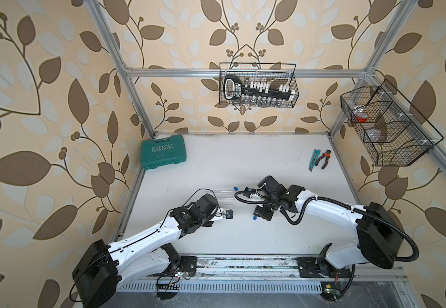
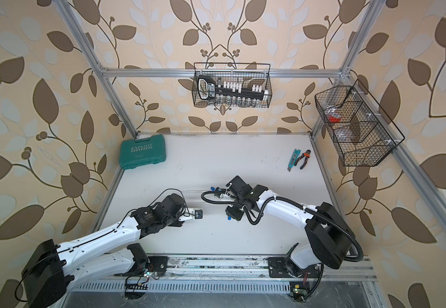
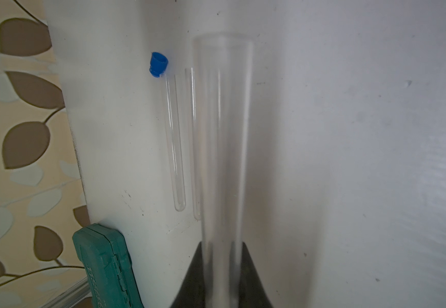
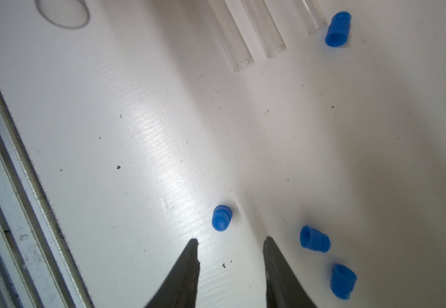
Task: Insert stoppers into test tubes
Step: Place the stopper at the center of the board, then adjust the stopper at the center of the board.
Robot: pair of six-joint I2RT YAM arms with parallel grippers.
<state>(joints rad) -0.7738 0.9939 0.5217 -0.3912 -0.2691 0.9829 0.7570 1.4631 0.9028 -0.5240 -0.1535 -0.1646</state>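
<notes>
Nothing plugged yet.
Left end effector clamps one tube; right end effector gapes empty near the stoppers, all four loose on the table (three tubes lie there too).

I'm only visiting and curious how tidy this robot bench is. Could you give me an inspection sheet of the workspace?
Surface: white table, flat, flecked with dark specks.
Job's things: four blue stoppers loose on the table; three test tubes lying unstoppered; fourth test tube held.
Clutter: green case, utility knife and pliers at the back.
End effectors: left end effector shut on the fourth test tube; right end effector open, empty, near a stopper.
Cables: black ribbed hose along the right arm; thin wire looping off the left arm.
Surroundings: two wire baskets on the metal frame; leaf-patterned wallpaper.
</notes>
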